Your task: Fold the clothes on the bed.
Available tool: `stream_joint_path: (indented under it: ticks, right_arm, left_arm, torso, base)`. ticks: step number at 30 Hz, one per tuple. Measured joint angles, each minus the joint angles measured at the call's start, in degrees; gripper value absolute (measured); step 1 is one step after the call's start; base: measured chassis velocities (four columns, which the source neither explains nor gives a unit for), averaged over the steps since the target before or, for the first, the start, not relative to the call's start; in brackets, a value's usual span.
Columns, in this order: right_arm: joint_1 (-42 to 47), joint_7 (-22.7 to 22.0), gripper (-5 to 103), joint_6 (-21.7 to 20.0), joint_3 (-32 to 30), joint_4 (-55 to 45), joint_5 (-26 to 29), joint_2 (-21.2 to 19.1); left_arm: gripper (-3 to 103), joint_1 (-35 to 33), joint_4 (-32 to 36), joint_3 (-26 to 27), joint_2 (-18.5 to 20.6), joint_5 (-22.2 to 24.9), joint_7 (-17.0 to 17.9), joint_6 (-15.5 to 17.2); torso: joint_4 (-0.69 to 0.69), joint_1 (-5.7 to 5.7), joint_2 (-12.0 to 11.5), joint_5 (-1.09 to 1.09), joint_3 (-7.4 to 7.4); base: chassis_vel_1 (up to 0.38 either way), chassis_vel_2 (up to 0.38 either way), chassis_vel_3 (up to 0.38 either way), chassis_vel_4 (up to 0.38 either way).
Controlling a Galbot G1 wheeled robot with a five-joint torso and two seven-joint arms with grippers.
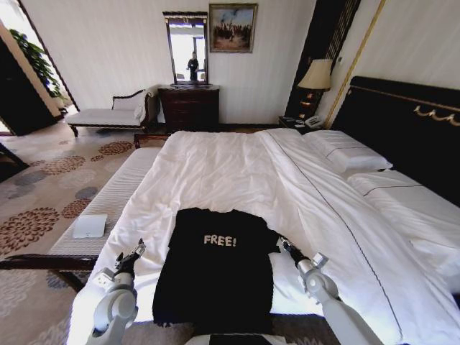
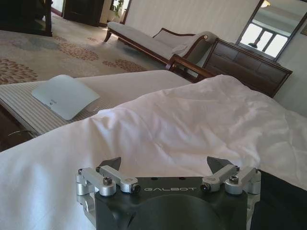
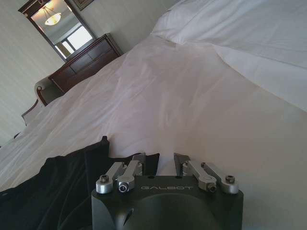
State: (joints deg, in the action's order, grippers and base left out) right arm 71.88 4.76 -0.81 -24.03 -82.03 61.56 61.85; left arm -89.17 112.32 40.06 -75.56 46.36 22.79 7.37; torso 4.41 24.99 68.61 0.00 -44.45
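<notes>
Evidently poised for a fold, left tool and right tool flank the T-shirt on the bed, the left spread wide, the right partly open, both empty.

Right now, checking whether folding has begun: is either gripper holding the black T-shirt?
No: left gripper and right gripper sit open beside the black T-shirt, grasping nothing.

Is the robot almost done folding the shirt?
Not really. The black T-shirt lies on the bed, its right sleeve still sticking out. The left gripper and right gripper are open beside it, holding nothing. The main folds are still left.
</notes>
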Motion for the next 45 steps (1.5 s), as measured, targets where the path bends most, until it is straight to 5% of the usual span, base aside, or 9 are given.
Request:
stream_joint_path:
  ticks: [2, 11, 14, 17, 20, 32, 33, 45]
  right_arm:
    - [0.0, 0.1, 33, 0.0, 0.0, 0.1, 0.0, 0.0]
    - [-0.9, 0.7, 71, 0.0, 0.5, 0.6, 0.1, -0.1]
    - [-1.2, 0.8, 73, 0.0, 0.7, 0.7, 0.1, 0.1]
    - [-1.6, 0.8, 70, 0.0, 1.0, 0.9, 0.1, 0.3]
    - [-1.8, 0.8, 53, 0.0, 1.3, 1.1, 0.0, 0.5]
    - [-2.1, 0.8, 15, 0.2, 1.5, 1.5, -0.8, 0.8]
    - [-2.0, 0.8, 5, 0.3, 1.5, 1.5, -0.9, 0.8]
    - [-1.1, 1.1, 0, 1.4, 1.0, 0.4, -1.1, 0.7]
  left_arm:
    - [100, 0.0, 0.1, 0.0, 0.0, 0.0, 0.0, 0.0]
    - [100, -0.1, 0.6, -0.1, -0.7, -0.6, 0.1, 0.0]
    - [100, -0.2, 0.6, -0.1, -0.7, -0.7, 0.1, 0.0]
    - [100, -0.4, 0.6, 0.0, -0.8, -0.8, 0.1, 0.0]
    - [100, -0.6, 0.6, 0.2, -0.8, -0.9, 0.1, -0.1]
    - [100, -0.7, 0.6, 0.3, -0.9, -0.9, 0.1, -0.4]
    - [100, -0.6, 0.5, 0.3, -0.9, -0.9, 0.1, -0.5]
    - [100, -0.1, -0.4, 0.1, -0.7, -0.9, 0.1, -0.8]
  torso:
    - [0.00, 0.00, 0.0, 0.00, 0.00]
    - [0.00, 0.00, 0.0, -0.01, 0.00]
    - [0.00, 0.00, 0.0, 0.00, 0.00]
    - [0.00, 0.00, 0.0, 0.00, 0.00]
    - [0.00, 0.00, 0.0, 0.00, 0.00]
    - [0.00, 0.00, 0.0, 0.00, 0.00]
    - [0.00, 0.00, 0.0, 0.00, 0.00]
    - [0.00, 0.00, 0.0, 0.00, 0.00]
  base:
    - [0.000, 0.000, 0.000, 0.000]
    - [0.000, 0.000, 0.000, 0.000]
    - [0.000, 0.000, 0.000, 0.000]
    - [0.000, 0.000, 0.000, 0.000]
    - [0.000, 0.000, 0.000, 0.000]
    - [0.000, 0.000, 0.000, 0.000]
    - [0.000, 0.000, 0.000, 0.000]
    - [0.000, 0.000, 0.000, 0.000]
